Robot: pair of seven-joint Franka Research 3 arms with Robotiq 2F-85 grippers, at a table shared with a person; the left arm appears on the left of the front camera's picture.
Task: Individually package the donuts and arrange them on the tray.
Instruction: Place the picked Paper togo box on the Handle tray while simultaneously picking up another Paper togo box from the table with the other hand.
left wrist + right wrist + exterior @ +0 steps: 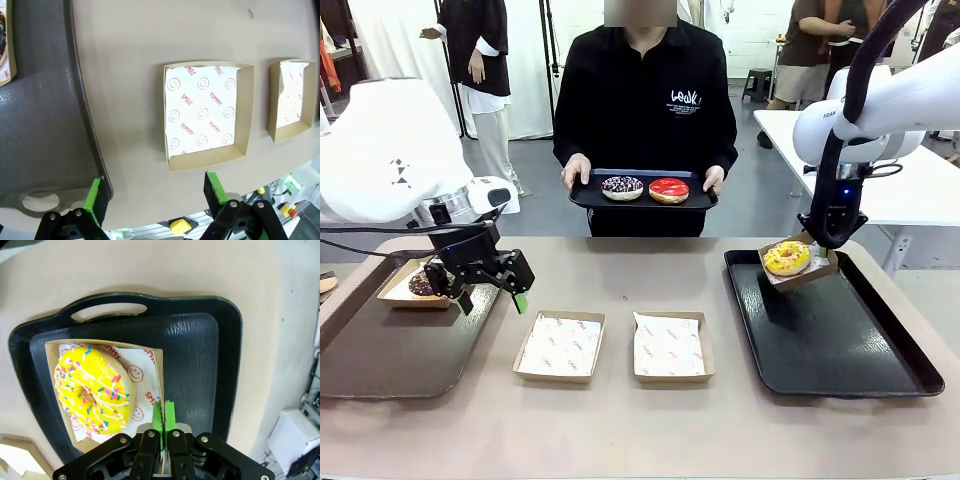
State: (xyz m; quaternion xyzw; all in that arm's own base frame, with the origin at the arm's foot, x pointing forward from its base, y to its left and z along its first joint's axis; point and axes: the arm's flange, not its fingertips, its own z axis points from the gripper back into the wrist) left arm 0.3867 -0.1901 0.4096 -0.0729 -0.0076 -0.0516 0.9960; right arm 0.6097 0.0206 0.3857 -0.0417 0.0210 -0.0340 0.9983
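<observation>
Right gripper (pixel 162 412) pinches yellow donut (pixel 107 377) box (pixel 150 362) | left gripper (pixel 155 189) wide, empty | lined boxes (pixel 207 115) between

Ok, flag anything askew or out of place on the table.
Only the paper liner in the right-hand empty box: one corner rides up at the rim, while the other box's liner lies flat.

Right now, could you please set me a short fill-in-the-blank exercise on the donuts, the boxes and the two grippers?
1. The right gripper is shut on the rim of a box whose donut is iced ___.
2. The left gripper hangs over the table with its jaws ___.
3. The purple donut and the red donut lie on a tray held by the ___.
4. Straight on the table lie ___ empty boxes.
Missing words: yellow; open; person; two.
</observation>
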